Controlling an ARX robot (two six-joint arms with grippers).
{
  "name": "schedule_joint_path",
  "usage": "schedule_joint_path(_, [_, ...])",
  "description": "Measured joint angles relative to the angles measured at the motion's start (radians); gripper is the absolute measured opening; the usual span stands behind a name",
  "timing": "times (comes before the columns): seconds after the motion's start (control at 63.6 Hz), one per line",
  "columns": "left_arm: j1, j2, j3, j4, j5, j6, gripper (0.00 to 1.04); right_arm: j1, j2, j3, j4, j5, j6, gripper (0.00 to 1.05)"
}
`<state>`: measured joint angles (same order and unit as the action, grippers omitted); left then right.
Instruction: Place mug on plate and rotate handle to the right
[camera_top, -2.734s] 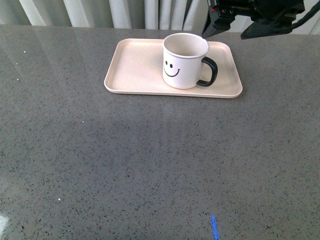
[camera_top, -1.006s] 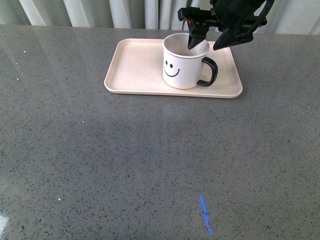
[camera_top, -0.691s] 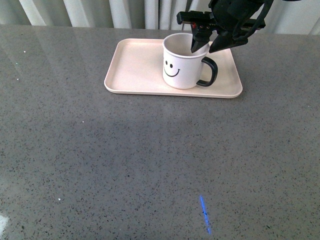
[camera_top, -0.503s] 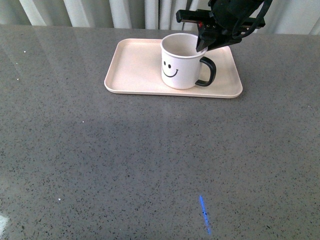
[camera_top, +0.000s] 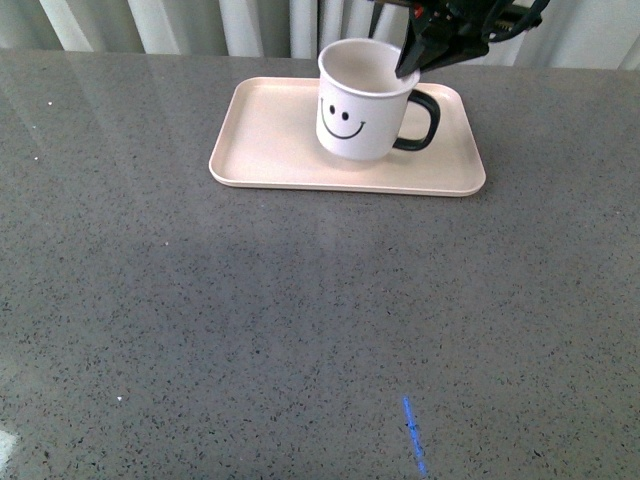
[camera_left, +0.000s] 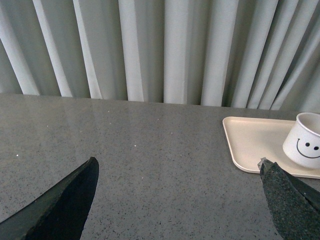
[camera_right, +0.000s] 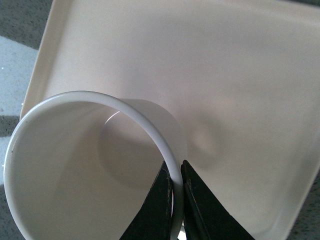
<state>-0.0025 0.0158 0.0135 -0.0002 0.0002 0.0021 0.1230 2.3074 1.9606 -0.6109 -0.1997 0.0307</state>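
Grips with the jaws of the right gripper (camera_top: 406, 66), pressed together on the wall of the mug (camera_top: 358, 105): one black finger inside the cup, the other outside, thin white rim sandwiched between. Shows up closest in the right wrist view, with both fingers (camera_right: 160, 200) flat against the ceramic and no gap to either side. Takes the rim on the side nearest the handle (camera_top: 428, 118), in the upper right of the front view.

Stands over the right half of the plate (camera_top: 270, 135), smiley face toward the camera, black loop pointing to the right of the frame. Cannot tell whether the base rests on the pink surface or hangs just above it. Throws a soft shadow onto the plate beside the cup in the right wrist view.

Lies in the upper middle of the front view on the grey speckled table (camera_top: 300, 330), long side running across the frame.

Keeps nothing between the dark fingers of the left gripper (camera_left: 177, 165), spread wide above the table and well apart from the plate. Faces pale curtains (camera_left: 150, 50), with the mug and one end of the plate far beyond one fingertip.
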Motion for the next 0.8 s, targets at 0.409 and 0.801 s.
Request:
schedule_joint_path(0.409, [0.000, 0.000, 0.000, 0.000, 0.000, 0.000, 0.96, -0.072, 0.032, 0.101, -0.098, -0.079, -0.381, 0.02])
schedule_joint_path(0.801, [0.000, 0.000, 0.000, 0.000, 0.000, 0.000, 0.96, -0.061, 0.176, 0.314, -0.204, -0.139, -0.514, 0.02])
